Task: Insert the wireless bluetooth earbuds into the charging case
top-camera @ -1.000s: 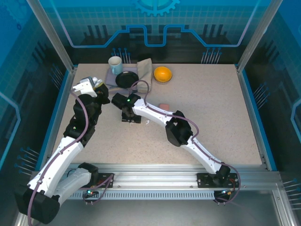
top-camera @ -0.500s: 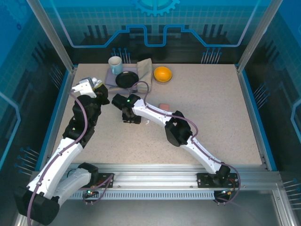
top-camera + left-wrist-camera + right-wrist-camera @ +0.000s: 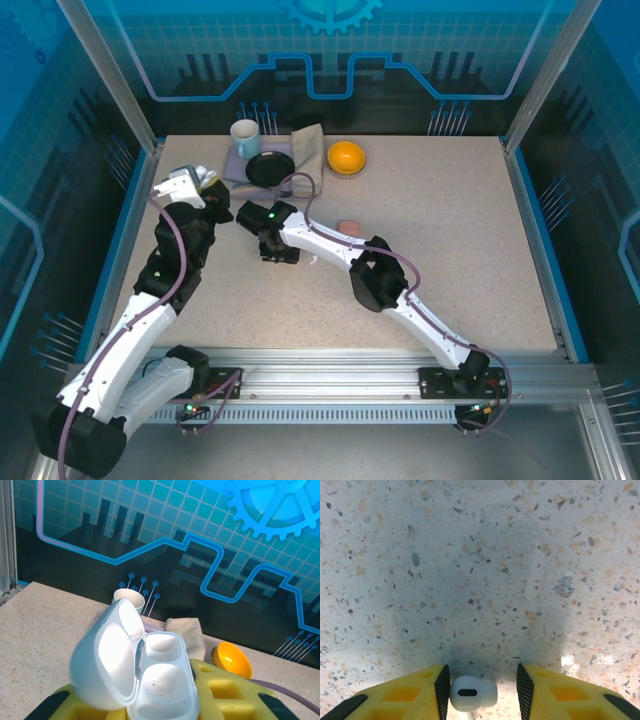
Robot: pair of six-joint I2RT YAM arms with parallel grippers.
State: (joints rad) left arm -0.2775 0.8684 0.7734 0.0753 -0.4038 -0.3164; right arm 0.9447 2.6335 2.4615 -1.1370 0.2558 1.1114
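A white charging case (image 3: 160,680) lies with its lid swung open to the left and both wells empty, and my left gripper (image 3: 160,702) is shut on it. That gripper (image 3: 196,181) is raised at the table's far left. A white earbud (image 3: 472,694) lies on the speckled table between the yellow fingers of my right gripper (image 3: 480,682). It touches the left pad (image 3: 443,685), and a gap separates it from the right pad (image 3: 522,685), so the gripper is open. My right gripper (image 3: 277,250) points down at the table, left of centre.
At the far edge stand a white cup (image 3: 245,136), a black dish (image 3: 270,167), a folded beige cloth (image 3: 309,148) and an orange bowl (image 3: 346,157). A small salmon-pink object (image 3: 348,226) lies right of my right wrist.
My right wrist has sunk slightly, low over the table. The left arm has stayed still with the case.
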